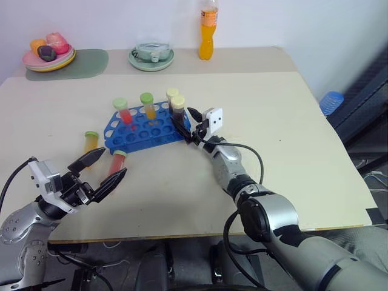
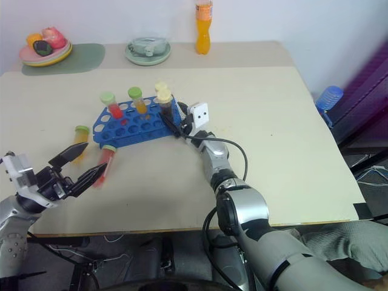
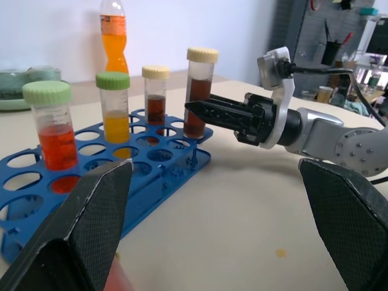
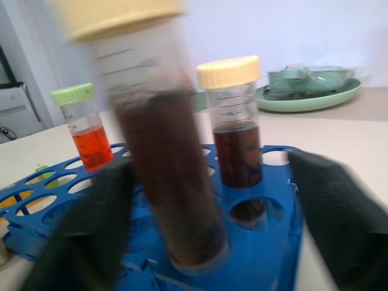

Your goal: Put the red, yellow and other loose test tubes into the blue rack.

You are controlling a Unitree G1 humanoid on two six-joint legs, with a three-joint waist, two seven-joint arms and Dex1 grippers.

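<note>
**Two loose tubes left, both light, smooth and hard**

Left eye view put the left gripper nearest, at the table's near edge, its two black fingers spread wide with nothing between them. Just beyond its tips lay the red tube on its side, green cap toward the blue rack. A little further and to the left sat the yellow tube, also green-capped, close beside the rack's left end. Both looked like small plastic cylinders part-filled with liquid: probably light, stiff and slick-walled, likely to roll if nudged across the table. The safest hold seemed to be across the body just below the cap, where the cap's lip would stop a slip and leave the round end free to enter a hole.

Further out, the rack held three upright tubes. The right gripper stood at the rack's right end with its fingers parted either side of the dark brown tube, which was not yet seated in its hole; whether a pad touched it could not be told
</note>
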